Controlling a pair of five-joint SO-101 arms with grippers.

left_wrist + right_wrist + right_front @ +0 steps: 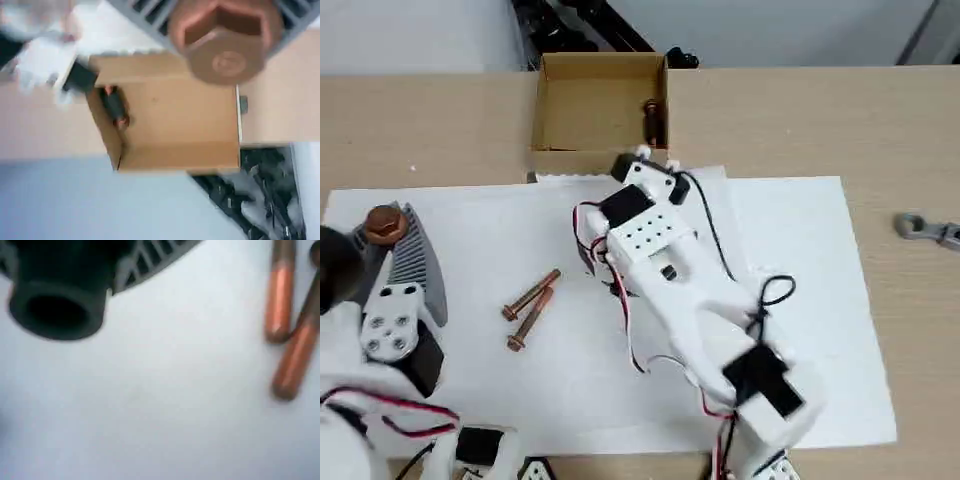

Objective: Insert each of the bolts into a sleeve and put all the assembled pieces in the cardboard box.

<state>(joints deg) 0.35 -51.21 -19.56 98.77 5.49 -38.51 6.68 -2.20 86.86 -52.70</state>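
The left hand (pixel 390 238) is at the left side. It is clenched on a bolt (pixel 383 222), close to the six-sided head. The right hand (pixel 107 270) is clenched on a black sleeve (pixel 56 310), close above the white sheet (pixel 800 250). The sleeve's hole faces out, free. The box (pixel 552 100) stands at the far middle of the counter (pixel 420 120).

The bolts look like hard, stiff metal. I think they are a bit heavy and smooth, so one could slip or roll away. The head end is the best place to hold a bolt, because that leaves the long end free to go in. The sleeve looks light and maybe a little soft. It is best held by its sides, so the hole is not blocked.

Now the count. There are three loose bolts: one in the left hand, and two bolts (pixel 532 293) lying side by side on the sheet between the arms. There is one loose sleeve, in the right hand. One done piece (pixel 653 118) lies in the box by its right wall. There is one box.
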